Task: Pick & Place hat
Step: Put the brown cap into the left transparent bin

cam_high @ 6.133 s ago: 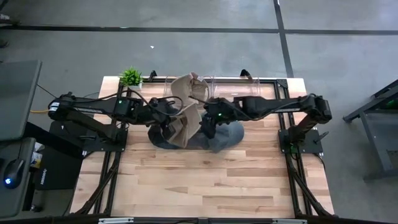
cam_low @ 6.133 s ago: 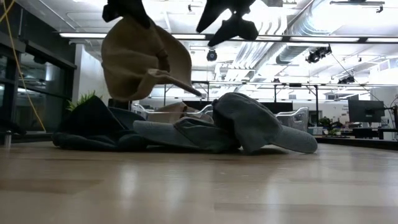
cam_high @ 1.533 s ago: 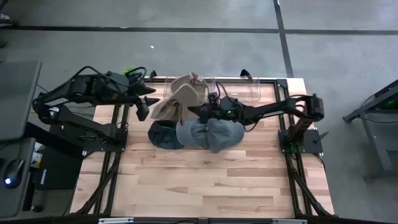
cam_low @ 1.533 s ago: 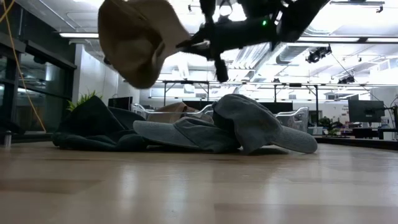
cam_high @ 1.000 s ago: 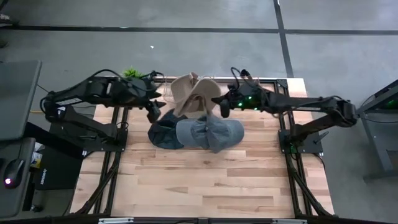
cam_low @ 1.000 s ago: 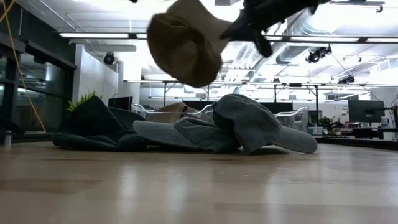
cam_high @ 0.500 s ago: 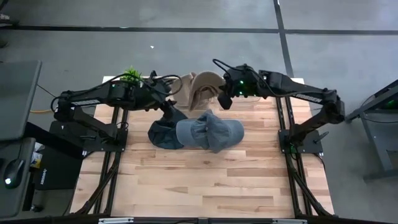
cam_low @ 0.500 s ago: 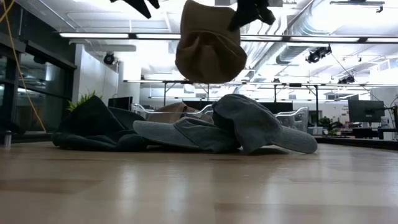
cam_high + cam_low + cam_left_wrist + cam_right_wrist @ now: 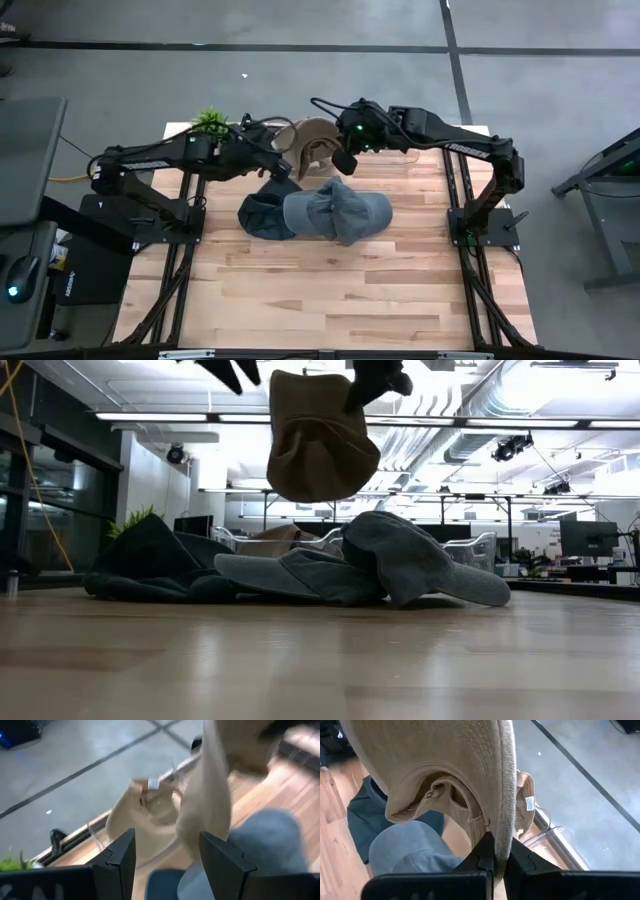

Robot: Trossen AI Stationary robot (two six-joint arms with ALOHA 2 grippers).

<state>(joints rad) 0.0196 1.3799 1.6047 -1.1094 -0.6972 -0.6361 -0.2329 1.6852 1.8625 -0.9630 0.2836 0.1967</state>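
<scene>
One tan hat (image 9: 312,140), held aloft at 12 o'clock of the table (image 9: 330,300). Right gripper (image 9: 495,851) clamps its brim, crown hanging down. Left gripper (image 9: 167,851), fingers parted and empty, stands just beside at 9 o'clock.

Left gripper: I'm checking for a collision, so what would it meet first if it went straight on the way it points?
Probably the hanging tan hat; the open left gripper points at it, though depth is unclear.
</scene>
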